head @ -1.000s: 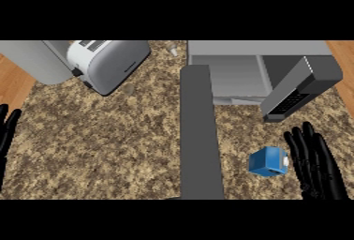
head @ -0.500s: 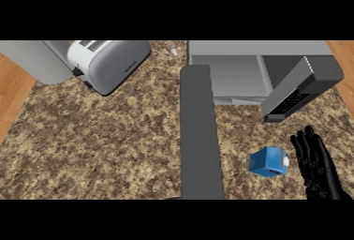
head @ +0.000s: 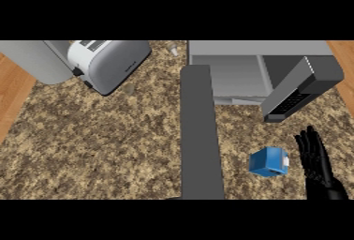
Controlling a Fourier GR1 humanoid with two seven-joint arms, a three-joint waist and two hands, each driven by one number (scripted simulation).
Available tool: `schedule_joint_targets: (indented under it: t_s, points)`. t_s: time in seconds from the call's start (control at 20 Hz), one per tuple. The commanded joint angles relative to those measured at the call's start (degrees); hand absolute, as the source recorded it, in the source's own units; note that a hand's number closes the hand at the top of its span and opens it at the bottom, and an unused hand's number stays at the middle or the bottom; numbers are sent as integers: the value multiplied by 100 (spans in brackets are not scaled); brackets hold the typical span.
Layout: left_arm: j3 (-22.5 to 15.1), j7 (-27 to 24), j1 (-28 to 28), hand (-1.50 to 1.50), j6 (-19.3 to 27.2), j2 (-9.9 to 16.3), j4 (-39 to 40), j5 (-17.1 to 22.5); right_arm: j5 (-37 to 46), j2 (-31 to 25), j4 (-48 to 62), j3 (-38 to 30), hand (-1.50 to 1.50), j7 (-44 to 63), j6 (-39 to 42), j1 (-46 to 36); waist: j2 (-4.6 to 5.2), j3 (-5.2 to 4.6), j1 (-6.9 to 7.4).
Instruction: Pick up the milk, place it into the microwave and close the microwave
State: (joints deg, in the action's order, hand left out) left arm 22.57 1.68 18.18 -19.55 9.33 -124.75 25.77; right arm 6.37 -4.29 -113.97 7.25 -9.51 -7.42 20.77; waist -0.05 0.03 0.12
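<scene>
Meanwhile right robot hand (head: 318, 161) hung w/ fingers straight, holding nothing. Milk (head: 269, 162), a blue carton, sat on tabletop (head: 104, 140) just to its left, not touching. Microwave (head: 259, 70) stood beyond the fingertips, door (head: 298, 89) swung open.

A kitchen: speckled granite counter (head: 104, 140), toaster (head: 114, 63), open microwave (head: 235, 70), wooden floor (head: 14, 93).

Speckled brown granite counter (head: 104, 150), silver toaster (head: 114, 63) sitting tilted at the top left, light grey appliance or panel (head: 31, 58) right beside it, wooden floor (head: 12, 93) showing past both edges
</scene>
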Motion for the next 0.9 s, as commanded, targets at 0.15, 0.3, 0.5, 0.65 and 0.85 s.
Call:
schedule_joint_targets:
  t_s: [0.15, 0.3, 0.5, 0.65, 0.85]
  points:
    - [412, 262, 154, -150, -242, 14, -181, 445, -96, 86, 1016, -441, -150, -577, -72, -203, 0, -1, 7]
    - [391, 375, -42, -150, -98, 36, -250, 367, -313, -61, 1753, -688, -150, -1283, 250, -54, 2, 1, -4]
    - [434, 187, 115, -150, -435, -247, -184, 212, -273, -57, 2021, -791, -150, -1353, 285, -338, 0, -2, 1]
    - [472, 141, 79, -150, -439, -281, -75, 169, -667, -284, 2716, -1138, -150, -2035, 773, -248, 1, -1, -2]
    - [413, -48, 248, -150, -694, -581, -88, 7, -539, -202, 3726, -1177, -150, -2570, 807, -806, 3, -1, 12]
